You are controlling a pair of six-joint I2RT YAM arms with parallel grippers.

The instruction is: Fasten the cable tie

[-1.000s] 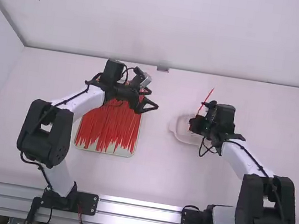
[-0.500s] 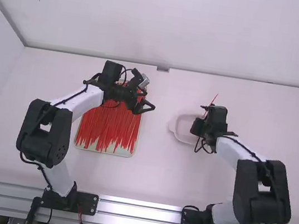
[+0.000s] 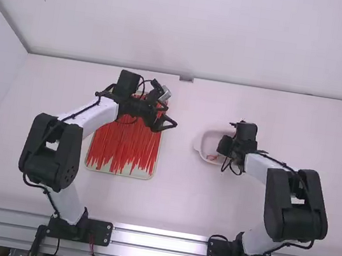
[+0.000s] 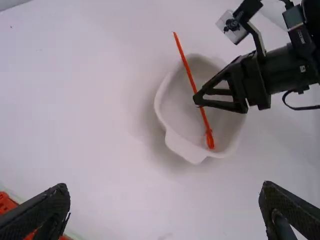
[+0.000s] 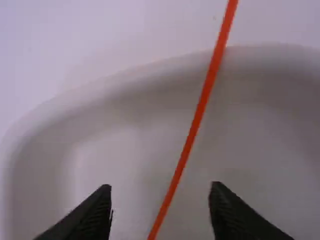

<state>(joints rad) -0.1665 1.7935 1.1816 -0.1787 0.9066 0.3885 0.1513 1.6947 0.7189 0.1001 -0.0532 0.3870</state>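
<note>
The tie (image 4: 192, 85) is a thin orange strip lying tilted in a white bowl (image 4: 162, 100). One end is down on the bowl floor and the other pokes out over the rim. It is straight but for a small loop at its lower end, so the fastening looks done.

The right tool (image 5: 159, 200) hangs low over the bowl with its fingers apart. The strip runs up between them, and neither finger appears to press on it. The left tool (image 3: 162, 119) is well apart from the bowl, above a pile of red ties (image 3: 123, 146) on a tray, and its fingers are spread wide and hold nothing. Bowl and tray both sit on the white worktop (image 3: 301, 121).

A strip like this is probably very light, smooth and springy. It should bend easily across its flat side, resist twisting, and spring back when let go. It can slide out of a loose pinch or flick away if caught near the tip.

The safest hold is likely across the two flat faces, a little way in from an end, not on the narrow edges. The lower end looks slightly thicker and may be the head, though I cannot be sure. One tool near the head and the other near the tail would have let the tail be bent round and fed in.

The bowl is light too and may shift if nudged.
</note>
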